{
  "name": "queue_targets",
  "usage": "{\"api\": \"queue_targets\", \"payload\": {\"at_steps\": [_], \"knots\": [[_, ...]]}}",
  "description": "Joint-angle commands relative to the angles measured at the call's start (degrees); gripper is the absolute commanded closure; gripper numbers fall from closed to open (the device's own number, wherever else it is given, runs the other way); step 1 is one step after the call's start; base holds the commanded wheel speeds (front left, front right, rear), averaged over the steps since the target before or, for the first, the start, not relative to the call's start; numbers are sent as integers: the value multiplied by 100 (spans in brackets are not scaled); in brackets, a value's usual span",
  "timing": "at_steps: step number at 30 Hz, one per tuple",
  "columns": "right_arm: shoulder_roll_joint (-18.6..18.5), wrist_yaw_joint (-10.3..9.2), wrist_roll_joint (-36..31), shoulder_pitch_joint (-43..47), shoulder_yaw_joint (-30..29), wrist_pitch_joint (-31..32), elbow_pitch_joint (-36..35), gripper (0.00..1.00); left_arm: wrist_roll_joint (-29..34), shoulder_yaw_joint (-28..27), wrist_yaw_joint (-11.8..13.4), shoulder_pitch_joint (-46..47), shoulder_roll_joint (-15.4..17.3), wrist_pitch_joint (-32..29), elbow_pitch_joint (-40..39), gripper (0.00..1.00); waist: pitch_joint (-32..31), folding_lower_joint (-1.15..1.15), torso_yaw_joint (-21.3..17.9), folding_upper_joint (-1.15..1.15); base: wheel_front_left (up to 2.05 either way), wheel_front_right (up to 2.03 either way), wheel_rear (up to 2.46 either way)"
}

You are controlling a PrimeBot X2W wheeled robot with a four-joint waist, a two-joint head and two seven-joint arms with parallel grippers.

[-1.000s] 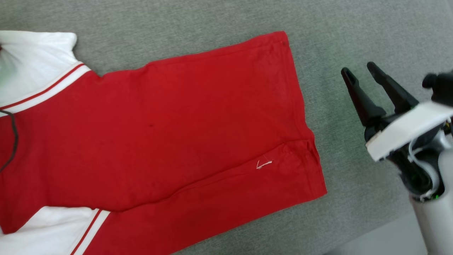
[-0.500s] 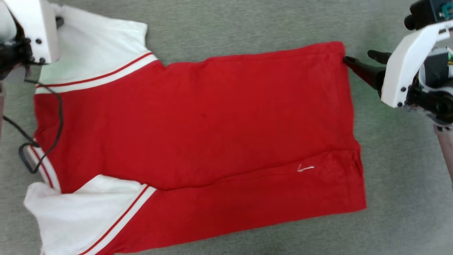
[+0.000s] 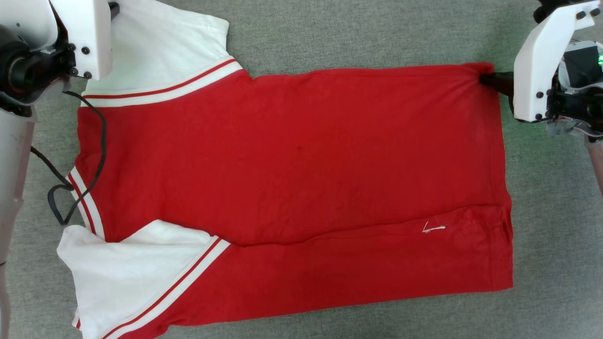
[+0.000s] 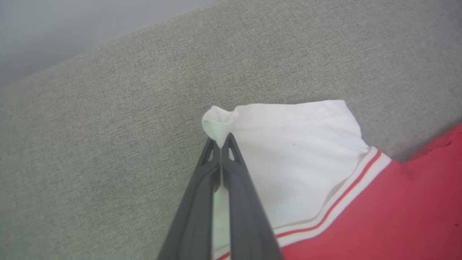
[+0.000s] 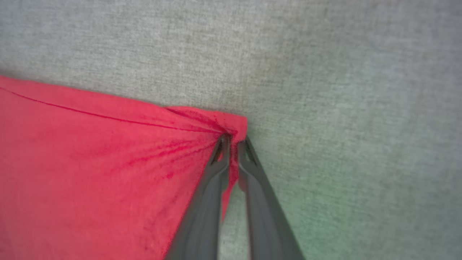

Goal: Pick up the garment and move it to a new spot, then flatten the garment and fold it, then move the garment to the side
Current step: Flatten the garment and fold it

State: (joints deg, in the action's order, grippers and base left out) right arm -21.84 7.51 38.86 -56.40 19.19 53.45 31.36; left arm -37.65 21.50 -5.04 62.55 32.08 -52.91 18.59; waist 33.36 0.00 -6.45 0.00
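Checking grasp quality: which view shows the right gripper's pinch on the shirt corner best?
Right wrist view: the right gripper is shut on a bunched red corner of the garment, creases fanning from the pinch. Head view catches its dark fingers at that corner, mostly behind the white wrist housing. Left wrist view faces the white sleeve.

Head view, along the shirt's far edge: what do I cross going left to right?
left arm's white wrist housing → white sleeve → red body of the garment → right gripper, jaws closed on the hem corner → right arm's white wrist housing
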Motion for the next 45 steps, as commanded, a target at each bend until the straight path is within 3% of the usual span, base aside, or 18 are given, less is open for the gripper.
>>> {"api": "queue_targets", "payload": {"at_steps": [1,10,19,26,34,35,36,37,38,40,45], "knots": [[163,-4,-16,374,219,145,250,100,-15,-14,-12,18,18,37,7,100,-2,0,3,0,0,0,0],[-240,-4,-156,283,115,-491,-396,100,-336,-388,-31,-789,92,850,-178,100,-643,0,128,0,0,0,0],[-590,-4,-124,1599,-260,-690,-1041,100,-802,-948,233,-2940,179,1721,-1005,100,-1662,0,474,0,0,0,0],[-417,-4,-117,2949,-826,-775,-1310,100,-1149,-1249,596,-4795,-15,2188,-1584,100,-2115,0,568,0,0,0,0],[9,-4,-240,4056,-1428,-886,-1405,100,-1486,-1365,823,-6036,-357,2419,-1582,100,-2298,0,554,0,0,0,0],[83,-4,-252,4170,-1448,-895,-1415,100,-1498,-1316,799,-6111,-387,2389,-1560,67,-2320,0,546,0,0,0,0],[145,-4,-263,4270,-1493,-948,-1425,90,-1481,-1303,811,-6129,-414,2424,-1541,0,-2350,0,545,0,0,0,0],[189,-4,-291,4372,-1542,-993,-1416,8,-1451,-1266,830,-6164,-449,2454,-1512,0,-2381,0,544,0,0,0,0],[252,-4,-315,4481,-1579,-1036,-1409,0,-1431,-1212,840,-6213,-497,2482,-1471,0,-2412,0,537,0,0,0,0],[446,-5,-369,4830,-1738,-1222,-1512,0,-1290,-1140,804,-6272,-614,2726,-1434,0,-2545,0,491,0,0,0,0],[511,-4,-409,5090,-1936,-1396,-2018,0,-968,-1158,868,-6257,-647,3232,-1611,0,-2753,0,393,0,0,0,0]]}}
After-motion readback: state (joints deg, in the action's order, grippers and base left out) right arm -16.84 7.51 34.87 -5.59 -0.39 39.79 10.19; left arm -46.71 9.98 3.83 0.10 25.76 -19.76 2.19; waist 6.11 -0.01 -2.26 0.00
